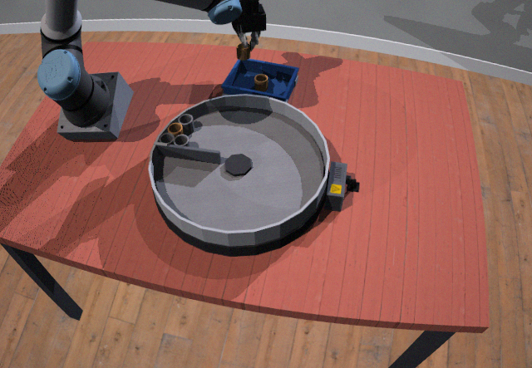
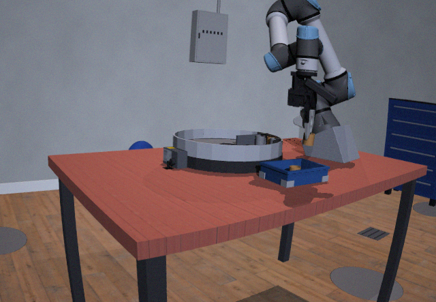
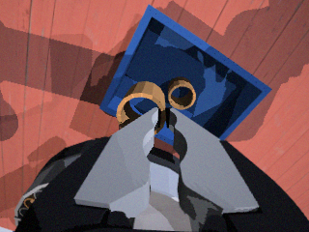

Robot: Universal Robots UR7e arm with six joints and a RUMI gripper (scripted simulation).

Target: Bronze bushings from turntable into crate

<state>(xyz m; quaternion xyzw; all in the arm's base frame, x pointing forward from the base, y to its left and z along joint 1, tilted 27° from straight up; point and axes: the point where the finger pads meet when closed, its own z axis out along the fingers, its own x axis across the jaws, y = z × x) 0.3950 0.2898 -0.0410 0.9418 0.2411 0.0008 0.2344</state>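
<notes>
Gripping bronze bushing [image 1: 243, 51] by its wall, jaws shut on it, above crate [image 1: 230, 81] edge, 2nd bronze bushing [image 1: 260, 81] inside.
</notes>
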